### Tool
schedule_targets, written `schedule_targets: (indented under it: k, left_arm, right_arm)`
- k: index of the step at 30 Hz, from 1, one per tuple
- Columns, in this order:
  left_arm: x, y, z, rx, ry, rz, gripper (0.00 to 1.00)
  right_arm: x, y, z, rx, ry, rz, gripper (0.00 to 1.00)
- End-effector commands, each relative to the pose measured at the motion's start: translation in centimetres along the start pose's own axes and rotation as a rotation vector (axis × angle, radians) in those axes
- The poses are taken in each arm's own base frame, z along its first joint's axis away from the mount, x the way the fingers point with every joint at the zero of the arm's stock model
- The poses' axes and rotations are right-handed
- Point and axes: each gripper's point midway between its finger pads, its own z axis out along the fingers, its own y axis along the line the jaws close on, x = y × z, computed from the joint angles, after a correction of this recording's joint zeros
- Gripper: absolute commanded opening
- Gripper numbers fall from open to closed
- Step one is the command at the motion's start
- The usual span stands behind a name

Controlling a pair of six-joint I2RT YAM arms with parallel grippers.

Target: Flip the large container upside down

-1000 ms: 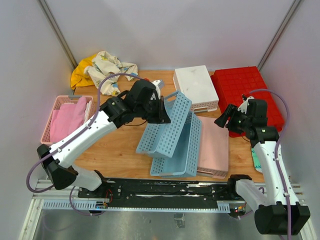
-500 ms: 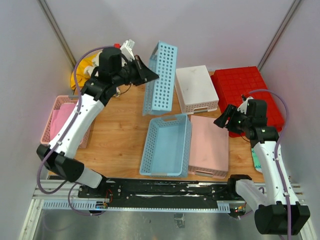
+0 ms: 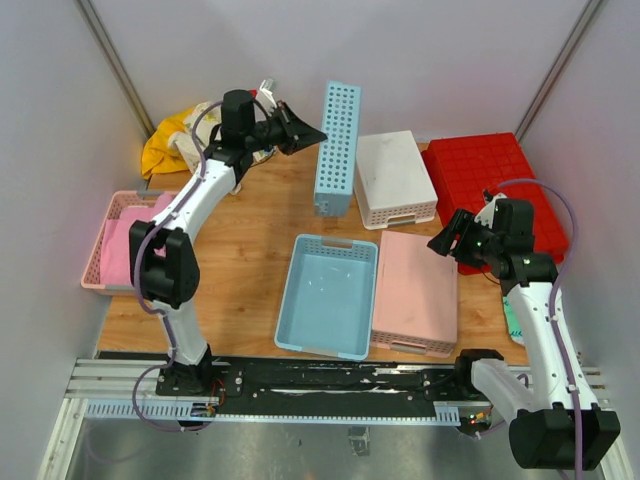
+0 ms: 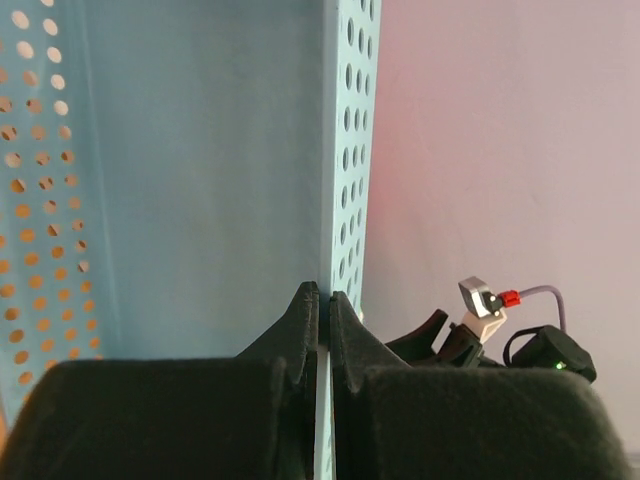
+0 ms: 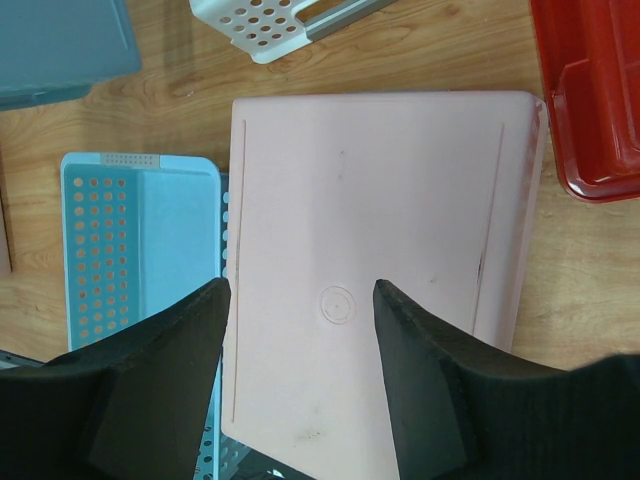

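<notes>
1. The big bright red rectangular plastic bin (image 3: 495, 185) lies flat at the back right corner of the wooden table (image 3: 250, 270). From the top camera I see a grid of ribs on the face that looks up.
2. My right wrist camera shows only a red corner of it, with a rim, just beside the corner of the pale pink plastic basket (image 5: 380, 250).
3. My right claw (image 3: 450, 238) is wide open, with its two fingers far apart. It holds nothing and touches nothing.
4. It hangs over the back right part of the pink basket, which lies flat with its smooth bottom up. The red bin is near this claw, just behind it and to the right.
5. My left claw (image 4: 322, 300) is pinched tight on the thin wall of a light blue plastic basket with holes (image 3: 337, 150). This basket is held up on its side at the back of the table.
6. The red bin is well apart from the left claw. A white plastic basket with holes (image 3: 395, 178) lies bottom up between them, just beside the red bin.
7. A second light blue basket (image 3: 328, 295) sits open side up in front, touching the pink basket.
8. At the left edge is a pink basket holding a pink cloth (image 3: 125, 240). A yellow and patterned cloth (image 3: 175, 140) lies in the back left corner.
</notes>
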Motion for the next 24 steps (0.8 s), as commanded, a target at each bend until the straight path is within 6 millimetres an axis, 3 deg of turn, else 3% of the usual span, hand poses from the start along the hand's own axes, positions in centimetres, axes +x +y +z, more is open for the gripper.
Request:
schedule_targets:
  k: [1, 9, 13, 18, 21, 24]
  left_arm:
    - [-1.4, 0.5, -0.1, 0.172, 0.016, -0.056, 0.00]
    - [-0.5, 10.0, -1.2, 0.136, 0.058, -0.245, 0.00]
    - [0.4, 15.4, -3.0, 0.050, 0.050, -0.320, 0.00]
    - [1.0, 20.9, -5.4, -0.112, 0.043, -0.293, 0.01]
    - [1.7, 23.6, -5.8, -0.226, 0.087, -0.264, 0.16]
    - [1.8, 25.9, -6.0, -0.335, 0.109, -0.234, 0.40]
  right_arm:
    - [0.1, 0.1, -0.3, 0.005, 0.002, 0.008, 0.61]
    - [-0.4, 0.4, -0.2, 0.005, 0.007, 0.007, 0.61]
    - [-0.5, 0.6, -0.1, 0.009, 0.006, 0.006, 0.61]
    - [-0.3, 0.8, 0.1, 0.013, 0.010, 0.003, 0.60]
    - [-0.2, 1.0, 0.4, 0.011, 0.017, 0.004, 0.60]
    - [-0.1, 1.4, 0.6, 0.009, 0.022, -0.005, 0.60]
